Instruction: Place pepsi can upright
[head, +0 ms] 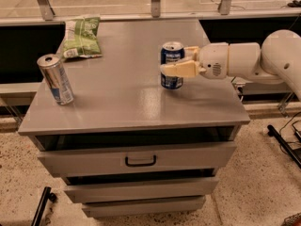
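The pepsi can [170, 80], dark blue with silver ends, stands upright on the grey cabinet top [127, 98], right of the middle. My gripper [174, 60] reaches in from the right on a white arm. Its cream fingers [181, 69] close around the can's middle, one across the front and one behind. The can's base is on or just above the surface.
A taller, slim silver can [56, 79] stands near the left front edge. A green snack bag [82, 36] lies at the back left. The cabinet has drawers with a black handle [140, 161] below. Railings stand behind it.
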You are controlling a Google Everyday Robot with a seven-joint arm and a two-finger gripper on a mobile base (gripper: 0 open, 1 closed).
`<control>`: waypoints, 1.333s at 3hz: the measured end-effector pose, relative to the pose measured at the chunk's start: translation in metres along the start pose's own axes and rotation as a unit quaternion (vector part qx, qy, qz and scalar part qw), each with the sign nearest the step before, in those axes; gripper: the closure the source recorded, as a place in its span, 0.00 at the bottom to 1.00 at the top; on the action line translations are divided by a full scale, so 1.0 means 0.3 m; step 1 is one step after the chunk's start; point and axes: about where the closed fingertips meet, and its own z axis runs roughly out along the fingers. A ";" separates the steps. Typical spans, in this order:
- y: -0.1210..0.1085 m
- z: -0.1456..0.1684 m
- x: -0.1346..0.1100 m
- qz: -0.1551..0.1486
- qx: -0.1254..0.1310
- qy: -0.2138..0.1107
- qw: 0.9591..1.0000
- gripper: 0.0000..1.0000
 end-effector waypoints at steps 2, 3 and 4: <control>-0.029 0.017 -0.039 -0.056 -0.022 -0.005 0.998 0.48; -0.033 0.025 -0.077 -0.060 -0.026 -0.003 0.998 0.25; -0.036 0.026 -0.097 -0.061 -0.022 0.005 0.998 0.02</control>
